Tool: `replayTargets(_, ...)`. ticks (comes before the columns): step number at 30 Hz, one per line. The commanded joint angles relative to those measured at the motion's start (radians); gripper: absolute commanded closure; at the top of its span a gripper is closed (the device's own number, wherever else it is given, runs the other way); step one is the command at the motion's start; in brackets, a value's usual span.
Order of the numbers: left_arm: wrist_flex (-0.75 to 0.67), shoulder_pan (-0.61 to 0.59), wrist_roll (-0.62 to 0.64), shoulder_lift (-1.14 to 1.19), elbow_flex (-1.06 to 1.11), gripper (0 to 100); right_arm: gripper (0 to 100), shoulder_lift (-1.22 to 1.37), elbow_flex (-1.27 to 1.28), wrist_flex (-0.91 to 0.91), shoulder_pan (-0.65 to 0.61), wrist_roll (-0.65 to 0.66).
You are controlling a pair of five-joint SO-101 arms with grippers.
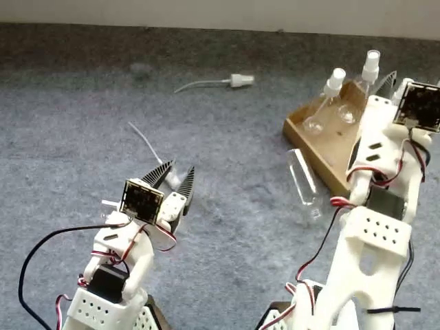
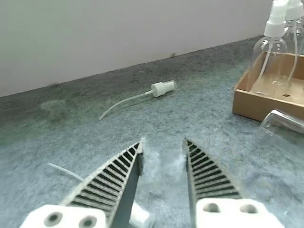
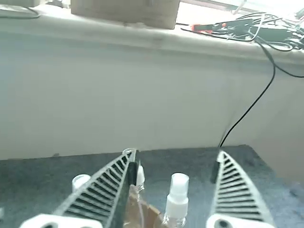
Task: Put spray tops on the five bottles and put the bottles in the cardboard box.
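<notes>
Lower left in the high view, the left gripper (image 1: 181,167), jaws apart, covers most of the head of a spray top (image 1: 148,146); a second top (image 1: 237,81) lies upper centre. At right the right gripper (image 3: 175,156), also apart, hangs above the box (image 1: 330,148) holding three topped bottles (image 1: 330,96), one half hidden by a finger; a bare bottle (image 1: 302,182) lies beside the box.

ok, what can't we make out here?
High view: the right arm covers part of the cardboard box, so the bottle count inside is unclear.
Left wrist view: the spray top under the left claw is cut by the bottom edge and a finger.
Right wrist view: one bottle sits half behind the right claw.
</notes>
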Motion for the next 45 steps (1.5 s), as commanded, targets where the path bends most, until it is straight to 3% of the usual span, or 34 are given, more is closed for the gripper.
replayTargets(1, 0.002, -0.051, 0.003, -0.013, -0.019, 91, 93.0, -0.127, 0.068, 0.013, -0.084, 0.003)
replayTargets(7, 0.014, -0.205, 0.008, -0.013, -0.054, 91, 95.0, -0.254, 0.24, 0.027, -0.183, 0.003)
replayTargets(19, 0.015, -0.252, 0.009, -0.013, -0.056, 92, 95.0, -0.278, 0.09, 0.622, -0.367, 0.008)
replayTargets(22, 0.012, -0.252, 0.008, -0.013, -0.056, 100, 94.9, -0.278, 0.053, 0.68, -0.366, 0.011)
replayTargets(27, 0.012, -0.249, 0.006, -0.013, -0.045, 98, 95.0, -0.249, 0.05, 0.688, -0.366, 0.02)
replayTargets(31, 0.012, -0.248, 0.005, -0.013, -0.044, 99, 95.4, -0.113, 0.051, 0.694, -0.364, 0.112)
replayTargets(38, 0.012, -0.248, 0.005, -0.013, -0.044, 99, 99.5, 0.105, 0.042, 0.776, -0.361, 0.115)
replayTargets(45, 0.012, -0.245, 0.005, -0.013, -0.035, 99, 99.5, 0.139, 0.028, 0.877, -0.254, 0.117)
